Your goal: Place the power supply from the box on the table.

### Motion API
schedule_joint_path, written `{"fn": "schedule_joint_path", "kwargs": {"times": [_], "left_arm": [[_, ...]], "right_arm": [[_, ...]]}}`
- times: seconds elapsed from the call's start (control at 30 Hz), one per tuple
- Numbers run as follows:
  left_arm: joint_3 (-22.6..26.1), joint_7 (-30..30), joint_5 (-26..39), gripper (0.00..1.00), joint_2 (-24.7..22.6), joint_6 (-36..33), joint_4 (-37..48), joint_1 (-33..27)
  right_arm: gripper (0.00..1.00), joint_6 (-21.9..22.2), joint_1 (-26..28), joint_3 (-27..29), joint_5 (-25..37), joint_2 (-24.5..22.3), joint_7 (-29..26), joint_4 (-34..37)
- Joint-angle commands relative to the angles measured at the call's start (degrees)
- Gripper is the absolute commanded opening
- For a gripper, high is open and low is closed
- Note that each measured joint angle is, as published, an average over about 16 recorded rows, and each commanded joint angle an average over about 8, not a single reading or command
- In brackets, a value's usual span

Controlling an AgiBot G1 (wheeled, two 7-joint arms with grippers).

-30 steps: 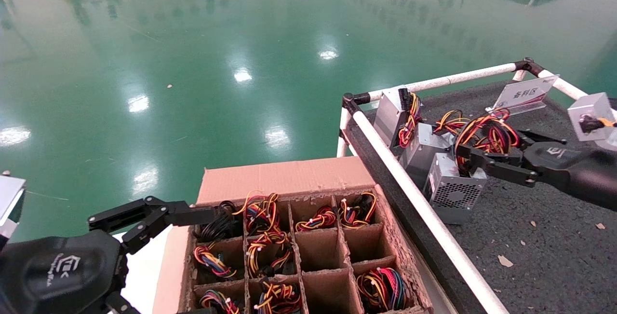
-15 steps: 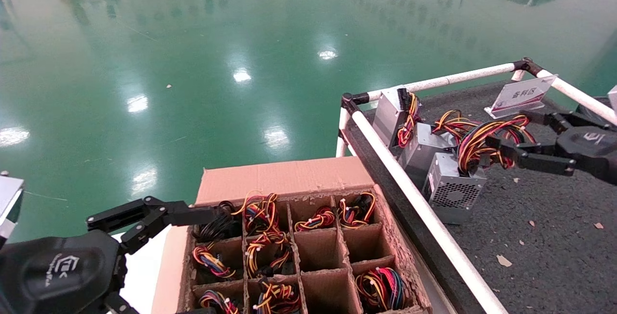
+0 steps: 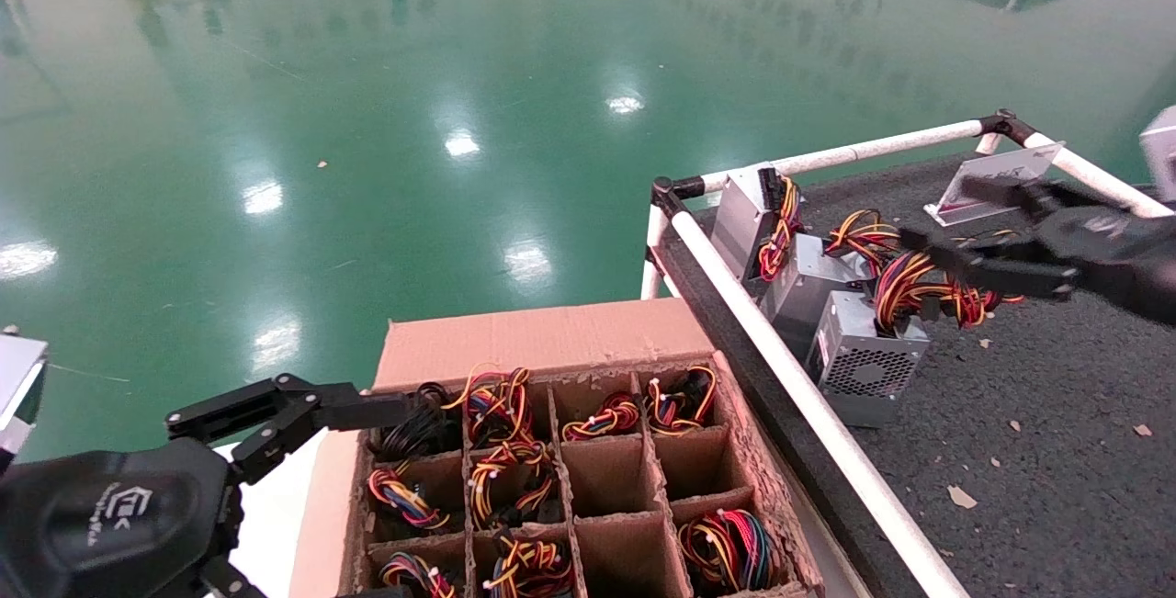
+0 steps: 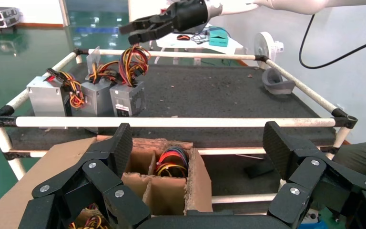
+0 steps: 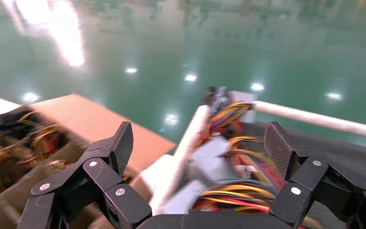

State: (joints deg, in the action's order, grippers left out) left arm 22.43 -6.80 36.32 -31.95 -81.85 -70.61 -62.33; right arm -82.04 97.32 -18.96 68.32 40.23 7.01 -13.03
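head view shows the right hand (image 3: pixel 955 226) hovering over the surface (image 3: pixel 1029 433), its fingers spread wide and gripping nothing, just above the wire bundle (image 3: pixel 928 290) of the power supply (image 3: pixel 864 368). that power supply stands on the surface close beside the white rail (image 3: pixel 790 368), its fan grille facing 6 o'clock and its wires rising from the top. at its 11 o'clock two more grey units (image 3: pixel 781 240) stand along the same rail, touching or nearly so. a white sign card (image 3: pixel 1001 177) stands at the surface's 1 o'clock corner. the box (image 3: pixel 551 341) sits at 6 o'clock below the rail, with wire bundles in several of its cells. the left hand (image 3: pixel 294 419) hangs by the box's 9 o'clock edge, wide open and empty. left wrist view shows the power supply (image 4: pixel 127 99) as the rightmost of the three units.
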Motion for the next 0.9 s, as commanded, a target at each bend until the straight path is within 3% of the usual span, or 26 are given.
{"fn": "schedule_joint_path", "kwargs": {"times": [0.03,0.9], "left_arm": [[0.0,0.0,0.0,1.00,0.0,0.0,0.0,0.0],[0.0,0.0,0.0,1.00,0.0,0.0,0.0,0.0]], "right_arm": [[1.00,-0.6,0.3,-0.2,0.2,0.5,-0.6,0.2],[1.00,-2.0,-14.7,1.1,-10.8,-1.8,-7.9,-25.0]]}}
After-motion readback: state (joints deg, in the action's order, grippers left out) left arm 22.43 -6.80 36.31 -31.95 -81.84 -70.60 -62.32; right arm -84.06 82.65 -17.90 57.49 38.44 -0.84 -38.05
